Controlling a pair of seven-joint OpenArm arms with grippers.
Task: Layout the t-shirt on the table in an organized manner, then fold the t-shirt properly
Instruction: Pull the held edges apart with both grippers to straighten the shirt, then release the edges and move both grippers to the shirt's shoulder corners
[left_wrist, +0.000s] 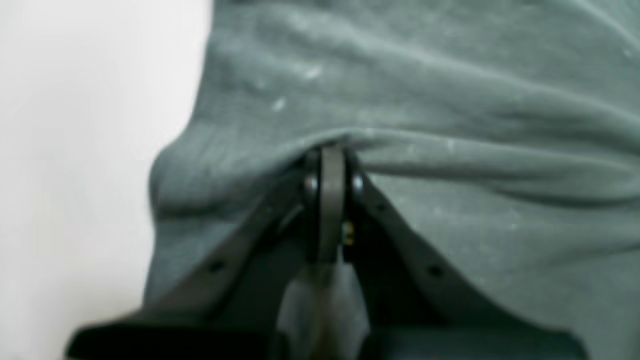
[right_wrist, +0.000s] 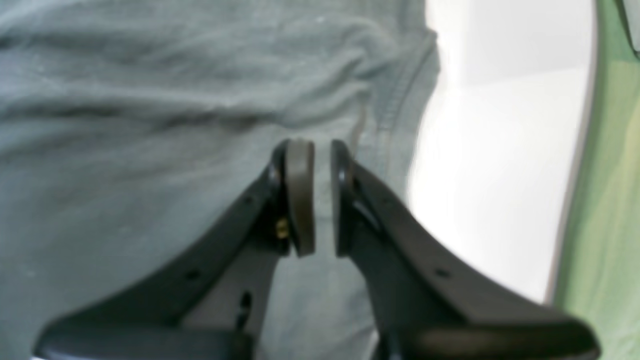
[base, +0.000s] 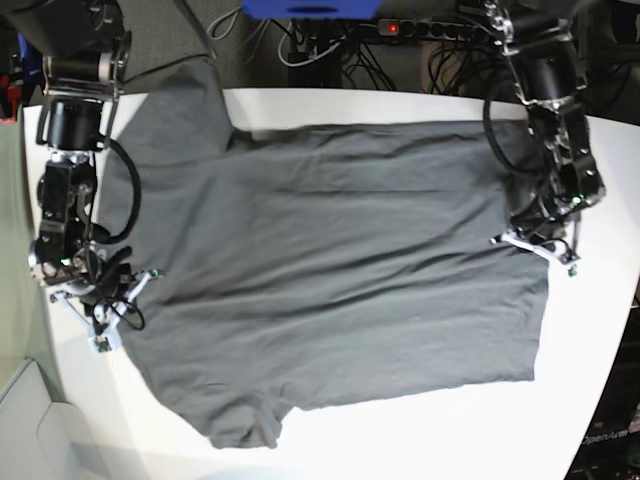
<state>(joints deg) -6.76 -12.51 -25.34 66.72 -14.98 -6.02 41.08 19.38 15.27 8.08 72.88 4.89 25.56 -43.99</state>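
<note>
t-shirt (base: 330, 270): dark charcoal-grey, spread nearly flat across the white bench (base: 420, 440), lying sideways in the base view; one sleeve reaches the far-left corner, the other the near edge, the hem faces the right side of that view. Shallow wrinkles run across the body.

Left end effector (left_wrist: 327, 165): pads pressed together on a raised ridge of cloth close to the shirt's edge; in the base view it sits at the hem side, on that view's right.

Right end effector (right_wrist: 316, 195): a narrow gap shows between the pads, with shirt fabric visible behind it; whether any cloth is caught there cannot be told. It sits by a stitched edge of the shirt, on the base view's left.

Step in hand: judged to be the late part of laying out, with the two arms at opposite ends of the shirt as if drawing it taut; no fold has been made yet.

Next move calls for: probably an even outward pull to flatten the wrinkles, then letting go and taking hold again at one side to begin the first fold.

Risk: an uneven pull could skew the shirt or drag the near sleeve off the bench edge.
</note>
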